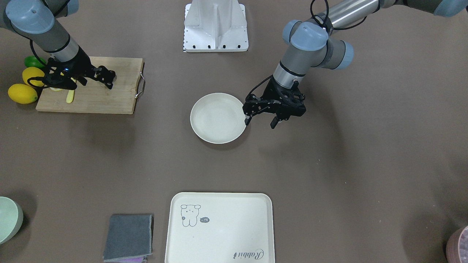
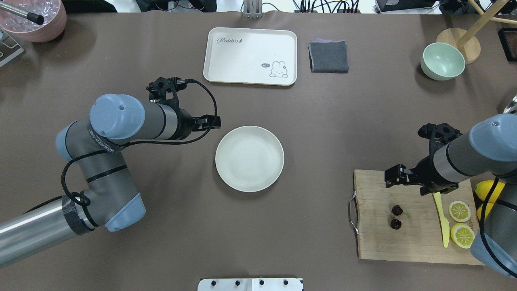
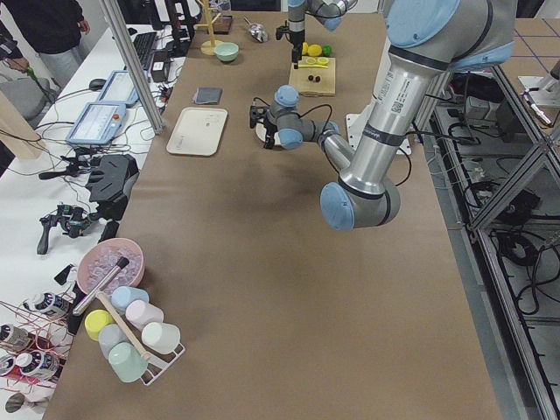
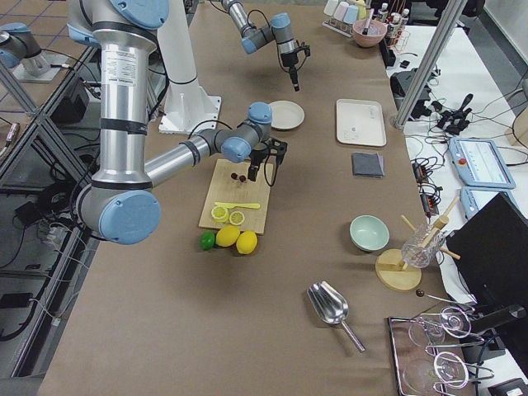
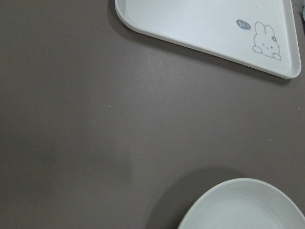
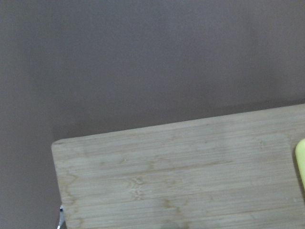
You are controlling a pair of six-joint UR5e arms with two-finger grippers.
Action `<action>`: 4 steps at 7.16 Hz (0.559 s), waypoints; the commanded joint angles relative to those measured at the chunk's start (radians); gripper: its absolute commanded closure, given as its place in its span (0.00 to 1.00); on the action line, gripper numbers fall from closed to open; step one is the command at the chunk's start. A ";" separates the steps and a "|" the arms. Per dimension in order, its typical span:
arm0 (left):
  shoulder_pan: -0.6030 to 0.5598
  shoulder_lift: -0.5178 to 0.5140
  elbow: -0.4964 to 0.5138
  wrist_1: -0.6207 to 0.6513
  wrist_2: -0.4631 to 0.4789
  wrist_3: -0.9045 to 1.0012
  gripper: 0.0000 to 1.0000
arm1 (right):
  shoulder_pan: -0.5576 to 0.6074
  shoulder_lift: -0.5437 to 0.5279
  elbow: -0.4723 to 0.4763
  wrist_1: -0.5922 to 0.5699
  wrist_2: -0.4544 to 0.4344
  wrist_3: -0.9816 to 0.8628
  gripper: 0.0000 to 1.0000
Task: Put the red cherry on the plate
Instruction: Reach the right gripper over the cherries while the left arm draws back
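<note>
Left gripper (image 1: 260, 123) open, empty, just beside the plate (image 1: 215, 118) rim, right gripper (image 4: 263, 172) open, empty, above the cutting board (image 2: 404, 246) near the red cherry (image 2: 396, 223)

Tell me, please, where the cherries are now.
In the overhead view, the cherries lie on the wooden cutting board at the table's right side, left of the yellow knife, far from the plate.

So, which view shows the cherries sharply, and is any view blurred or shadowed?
Overhead view: sharp, cherries clear on the cutting board. Right wrist view: soft, board, table and part of the yellow knife. Front view: broad soft arm shadows on the table; no cherries visible.
</note>
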 commanded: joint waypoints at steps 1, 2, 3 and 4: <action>-0.015 0.008 0.006 0.000 0.007 0.172 0.02 | -0.075 -0.031 0.001 0.022 -0.059 0.031 0.00; -0.029 0.008 0.006 0.002 0.005 0.171 0.02 | -0.101 -0.031 -0.003 0.022 -0.071 0.031 0.01; -0.040 0.008 0.007 0.003 0.002 0.171 0.02 | -0.131 -0.035 -0.005 0.021 -0.099 0.031 0.06; -0.043 0.010 0.007 0.003 0.002 0.171 0.02 | -0.133 -0.034 0.001 0.021 -0.101 0.032 0.21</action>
